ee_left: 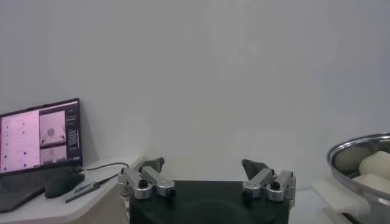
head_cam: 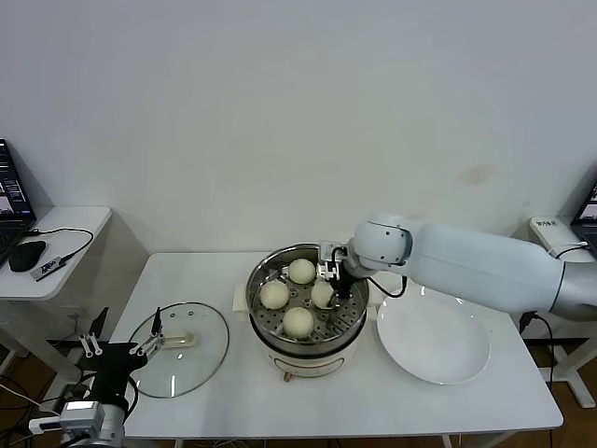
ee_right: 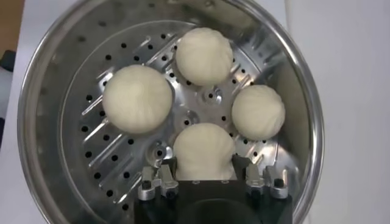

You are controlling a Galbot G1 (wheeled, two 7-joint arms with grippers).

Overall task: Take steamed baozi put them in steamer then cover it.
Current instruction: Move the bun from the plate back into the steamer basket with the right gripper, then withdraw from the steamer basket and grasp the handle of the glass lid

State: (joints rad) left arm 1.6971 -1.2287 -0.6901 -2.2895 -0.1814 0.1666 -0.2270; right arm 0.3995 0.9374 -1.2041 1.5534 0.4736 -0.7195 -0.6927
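The right gripper (head_cam: 330, 277) is seen lowered inside the steamer (head_cam: 266, 269), with one bun (head_cam: 322, 294) placed just below its jaws; whether this bun is gripped cannot be told. Three more buns (head_cam: 274, 294) are laid on the perforated floor, beside the jaws. The plate (head_cam: 433, 339) is set on the table (head_cam: 354, 397), to the right of the gripper. The left gripper (head_cam: 119, 348) is held with fingers spread, its one fingertip (head_cam: 159, 338) over the lid (head_cam: 180, 348).

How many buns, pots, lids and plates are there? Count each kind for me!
Steamed baozi: 4, all in the steamer
Steamer: 1
Cover: 1
White plate: 1
Total: 7
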